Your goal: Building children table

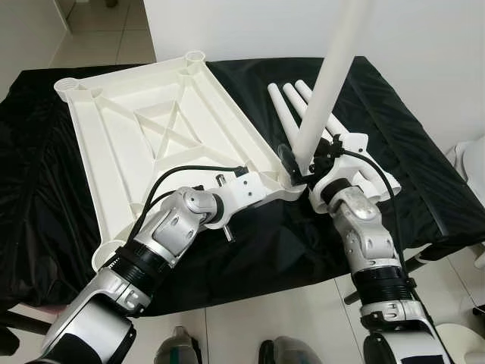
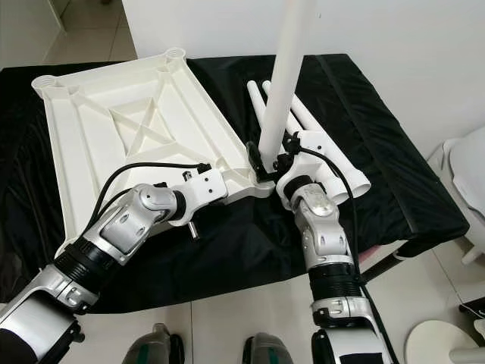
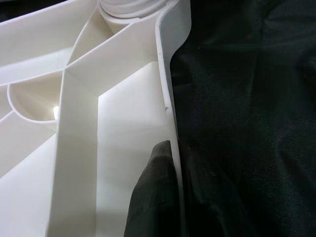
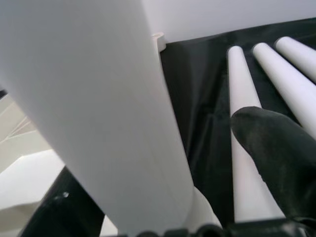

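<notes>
Left eye view shows us in the middle of fitting a leg: the white tabletop (image 1: 159, 136) lies upside down, ribs up, on the black-covered counter (image 1: 424, 174), running from about 11 o'clock down toward the centre of the picture. Our right hand (image 1: 299, 163) is open around a white leg (image 1: 330, 83), which stands nearly upright, its top leaning toward 1 o'clock and its foot down at the tabletop's near right corner socket (image 1: 292, 184). Three spare legs (image 1: 299, 106) lie side by side on the cloth at about 1 o'clock from that corner, just behind our right wrist. Our left hand (image 1: 254, 189) is at the same corner from the 9 o'clock side; in the left wrist view one black finger (image 3: 153, 197) lies against the inside of the tabletop's rim, and we judge it is grasping that rim to steady the piece. We cannot tell whether the leg's foot is already seated in the socket or merely resting on it. The next move, as we judge it, calls for bringing the leg square over the socket and pressing or twisting it home while the left hand keeps the tabletop from sliding; three sockets would then remain.
</notes>
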Robot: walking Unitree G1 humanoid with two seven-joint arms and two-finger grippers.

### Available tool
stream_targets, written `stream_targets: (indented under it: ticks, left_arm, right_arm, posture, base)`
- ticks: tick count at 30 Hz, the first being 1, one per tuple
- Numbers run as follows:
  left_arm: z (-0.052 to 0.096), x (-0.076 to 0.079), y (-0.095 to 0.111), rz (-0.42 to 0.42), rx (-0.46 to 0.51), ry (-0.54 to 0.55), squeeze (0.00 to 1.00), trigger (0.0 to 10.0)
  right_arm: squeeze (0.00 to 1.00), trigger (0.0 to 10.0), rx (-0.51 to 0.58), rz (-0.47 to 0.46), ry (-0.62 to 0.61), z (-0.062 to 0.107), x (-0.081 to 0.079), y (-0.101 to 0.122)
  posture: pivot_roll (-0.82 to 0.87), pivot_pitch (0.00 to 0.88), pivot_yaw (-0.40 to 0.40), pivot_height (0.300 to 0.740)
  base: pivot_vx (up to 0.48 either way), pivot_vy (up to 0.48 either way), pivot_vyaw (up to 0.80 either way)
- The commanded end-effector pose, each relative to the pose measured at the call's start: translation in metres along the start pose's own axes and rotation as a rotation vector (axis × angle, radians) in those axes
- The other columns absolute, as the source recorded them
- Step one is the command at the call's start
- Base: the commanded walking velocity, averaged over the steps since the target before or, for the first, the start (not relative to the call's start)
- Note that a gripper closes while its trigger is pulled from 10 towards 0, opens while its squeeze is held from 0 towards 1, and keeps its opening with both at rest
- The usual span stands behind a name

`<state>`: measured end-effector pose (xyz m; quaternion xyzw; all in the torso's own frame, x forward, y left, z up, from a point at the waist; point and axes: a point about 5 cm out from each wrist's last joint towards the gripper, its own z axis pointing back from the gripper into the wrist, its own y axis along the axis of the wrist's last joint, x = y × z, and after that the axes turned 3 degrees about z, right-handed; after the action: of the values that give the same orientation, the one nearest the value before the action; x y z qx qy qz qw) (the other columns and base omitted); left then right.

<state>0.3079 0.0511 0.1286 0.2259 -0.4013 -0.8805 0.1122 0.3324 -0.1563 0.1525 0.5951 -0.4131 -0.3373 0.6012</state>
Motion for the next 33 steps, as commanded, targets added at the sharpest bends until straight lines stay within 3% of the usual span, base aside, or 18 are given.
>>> stream_targets:
  ticks: [1, 7, 14, 15, 16, 17, 18, 19, 28, 33]
  left_arm:
    - [0.003, -0.004, -0.017, -0.013, -0.075, 0.037, 0.00, 10.0]
    - [0.004, -0.006, -0.014, -0.015, -0.066, 0.046, 0.00, 10.0]
    - [0.004, -0.007, -0.013, -0.017, -0.061, 0.048, 0.00, 10.0]
    - [0.004, -0.006, -0.013, -0.019, -0.060, 0.047, 0.00, 10.0]
    - [0.004, -0.006, -0.013, -0.019, -0.060, 0.047, 0.00, 10.0]
    - [0.004, -0.006, -0.012, -0.020, -0.059, 0.047, 0.00, 10.0]
    - [0.004, -0.006, -0.012, -0.020, -0.058, 0.047, 0.00, 10.0]
    - [0.004, -0.006, -0.012, -0.021, -0.058, 0.047, 0.00, 10.0]
    - [0.003, -0.004, -0.011, -0.024, -0.054, 0.046, 0.00, 10.0]
    - [0.003, -0.002, -0.011, -0.025, -0.051, 0.043, 0.00, 10.0]
  right_arm:
    - [0.00, 10.0, -0.019, -0.018, 0.028, 0.000, 0.001, -0.003]
    - [0.00, 10.0, -0.076, 0.069, 0.174, -0.002, 0.016, -0.008]
    - [0.00, 10.0, -0.100, 0.099, 0.268, -0.007, 0.018, -0.008]
    - [0.00, 8.2, -0.101, 0.101, 0.290, -0.010, 0.018, -0.008]
    - [0.00, 8.2, -0.101, 0.101, 0.290, -0.010, 0.018, -0.008]
    - [0.00, 3.8, -0.103, 0.083, 0.307, -0.013, 0.017, -0.008]
    - [0.00, 3.8, -0.103, 0.079, 0.313, -0.013, 0.017, -0.008]
    - [0.00, 0.0, -0.103, 0.071, 0.323, -0.014, 0.016, -0.009]
    - [0.00, 0.0, -0.094, 0.053, 0.347, -0.017, 0.010, -0.014]
    - [0.00, 0.0, -0.083, 0.021, 0.299, -0.016, 0.006, -0.017]
  posture:
    - [-0.08, 0.000, 0.021, 0.740]
    - [-0.07, 0.000, 0.020, 0.740]
    - [-0.06, 0.000, 0.018, 0.740]
    - [-0.06, 0.000, 0.018, 0.740]
    - [-0.06, 0.000, 0.018, 0.740]
    - [-0.06, 0.000, 0.017, 0.740]
    - [-0.06, 0.000, 0.017, 0.740]
    - [-0.06, 0.000, 0.016, 0.740]
    - [-0.05, 0.000, 0.013, 0.740]
    - [-0.05, 0.000, 0.009, 0.740]
  base:
    - [0.000, 0.000, 0.00]
    - [0.000, 0.000, 0.00]
    - [0.000, 0.000, 0.00]
    - [0.000, 0.000, 0.00]
    - [0.000, 0.000, 0.00]
    - [0.000, 0.000, 0.00]
    - [0.000, 0.000, 0.00]
    - [0.000, 0.000, 0.00]
    - [0.000, 0.000, 0.00]
    - [0.000, 0.000, 0.00]
